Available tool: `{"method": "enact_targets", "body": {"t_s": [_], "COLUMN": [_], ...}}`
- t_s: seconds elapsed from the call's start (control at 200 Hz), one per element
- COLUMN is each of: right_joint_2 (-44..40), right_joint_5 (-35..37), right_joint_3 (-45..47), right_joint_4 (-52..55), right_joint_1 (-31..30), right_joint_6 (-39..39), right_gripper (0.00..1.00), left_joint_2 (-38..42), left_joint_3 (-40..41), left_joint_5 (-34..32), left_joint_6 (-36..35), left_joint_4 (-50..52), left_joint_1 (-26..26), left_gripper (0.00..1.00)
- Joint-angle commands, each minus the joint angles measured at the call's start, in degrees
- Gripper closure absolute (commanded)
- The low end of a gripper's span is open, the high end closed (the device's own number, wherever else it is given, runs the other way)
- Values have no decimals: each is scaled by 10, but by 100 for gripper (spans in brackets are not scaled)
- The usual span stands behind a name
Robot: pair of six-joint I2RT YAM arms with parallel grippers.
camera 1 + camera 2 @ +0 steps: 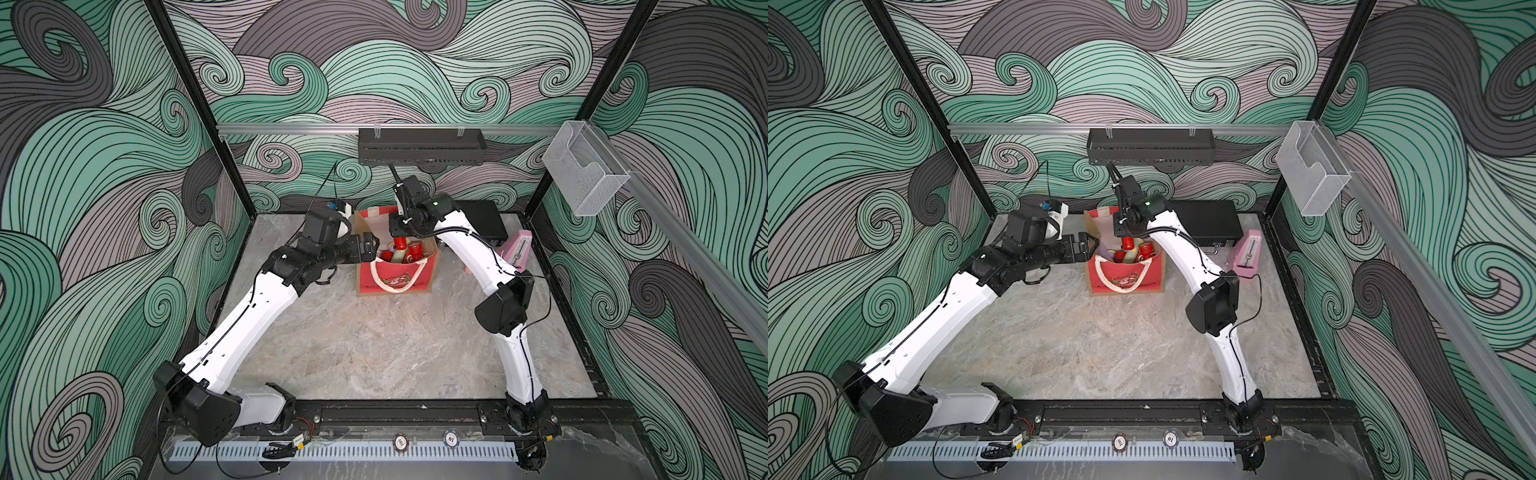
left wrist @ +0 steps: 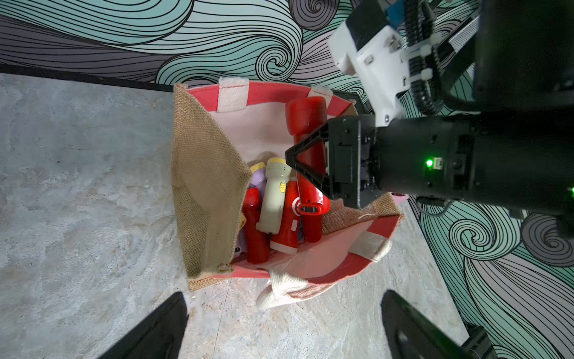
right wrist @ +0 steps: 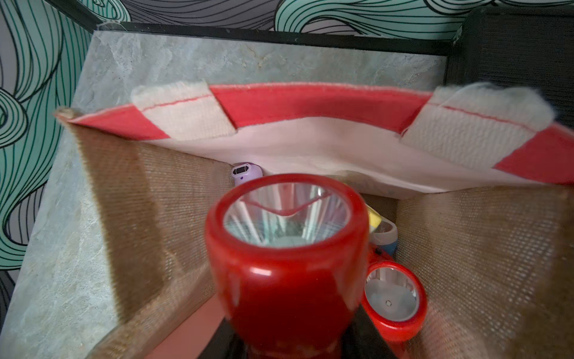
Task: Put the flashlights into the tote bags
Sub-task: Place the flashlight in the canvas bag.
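**Red flashlight gripped in the mouth of the tote bag**

The right end effector is clenched on the body of a red flashlight. Its black fingers press on both sides below the flared head. In the right wrist view this flashlight fills the centre and lower part of the frame, with its clear lens facing up. In both top views it sits just above centre, in the open top of the tote bag.

The left end effector is released, jaws wide apart and holding nothing. It is just beside the bag's tan side, left of the bag in both top views. Whether it touches the fabric cannot be told.

The bag stands upright on the worktop, near the back edge, and one white rope handle hangs over its printed red front. More flashlights lie packed inside. In the left wrist view, near centre frame, are a cream flashlight, a lilac flashlight and two more red flashlights.

Behind the bag and to the right lies a black hard case. A pink metronome stands just beside its right end.
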State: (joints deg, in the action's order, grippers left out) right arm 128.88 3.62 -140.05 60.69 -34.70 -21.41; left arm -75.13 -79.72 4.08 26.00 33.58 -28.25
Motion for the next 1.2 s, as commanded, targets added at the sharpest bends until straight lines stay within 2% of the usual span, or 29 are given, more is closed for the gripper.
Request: {"method": "enact_targets", "body": {"t_s": [0.0, 0.315, 0.645, 0.745, 0.885, 1.0, 1.196], "right_joint_2": [16, 48, 34, 18, -2, -24, -69], "right_joint_5": [-11, 8, 15, 20, 35, 54, 97], "right_joint_3": [-19, -22, -22, -22, -25, -19, -16], "right_joint_4": [2, 2, -4, -15, -20, -17, -5], "right_joint_1": [4, 4, 2, -3, -9, -13, -36], "right_joint_6": [9, 5, -12, -13, -15, -23, -18], "right_gripper": [100, 100, 66, 51, 35, 29, 24], "left_joint_2": [-4, 2, 45, 55, 70, 93, 133], "left_joint_3": [-21, -23, 10, 16, 23, 39, 66], "left_joint_5": [-2, -17, -29, -30, -28, -27, -46], "left_joint_6": [-5, -1, 6, 6, 3, 2, -2], "left_joint_4": [-7, 17, 24, 25, 29, 30, 59], "left_joint_1": [5, 8, 9, 10, 11, 11, 11], "left_gripper": [2, 1, 2, 1, 1, 1, 2]}}
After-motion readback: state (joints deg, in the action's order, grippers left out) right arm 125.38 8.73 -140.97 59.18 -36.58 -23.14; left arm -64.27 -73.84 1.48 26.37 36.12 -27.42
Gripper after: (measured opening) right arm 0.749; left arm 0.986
